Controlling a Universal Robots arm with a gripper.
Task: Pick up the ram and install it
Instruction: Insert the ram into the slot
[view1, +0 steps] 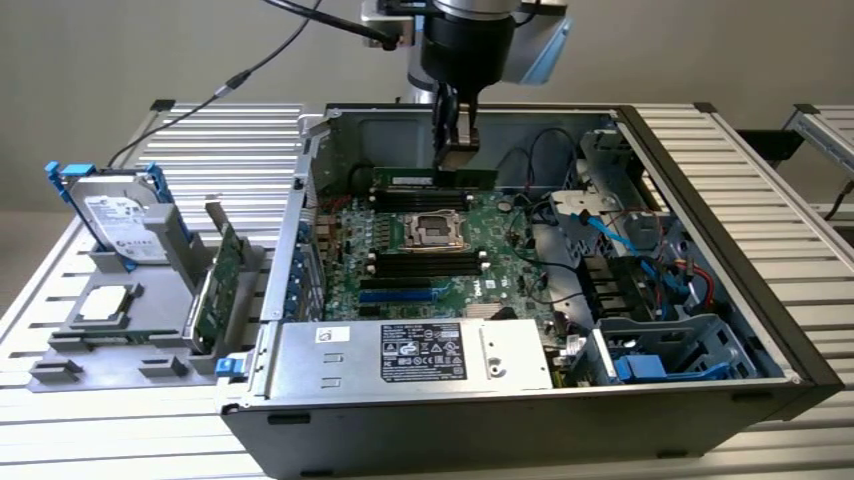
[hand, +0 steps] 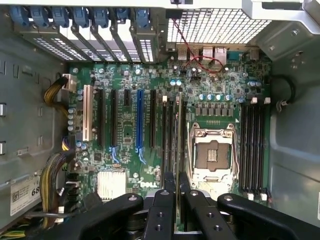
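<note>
The ram (view1: 430, 178) is a thin green stick hanging level over the far memory slots (view1: 427, 198) of the motherboard (view1: 400, 290), inside the open computer case (view1: 747, 300). My gripper (view1: 455, 165) reaches straight down into the case and is shut on the stick's top edge. In the wrist view the ram (hand: 179, 130) appears edge-on as a narrow strip between my black fingers (hand: 167, 187). It lines up with the black slots (hand: 170, 135) beside the bare CPU socket (hand: 211, 155). I cannot tell whether its lower edge touches a slot.
On the exterior view's left, a grey holder (view1: 80, 355) carries a hard drive with blue rails (view1: 120, 215), a processor (view1: 104, 305) and an upright green expansion card (view1: 220, 280). The power supply (view1: 414, 355), blue cables (view1: 601, 225) and a drive cage (view1: 667, 350) crowd the case.
</note>
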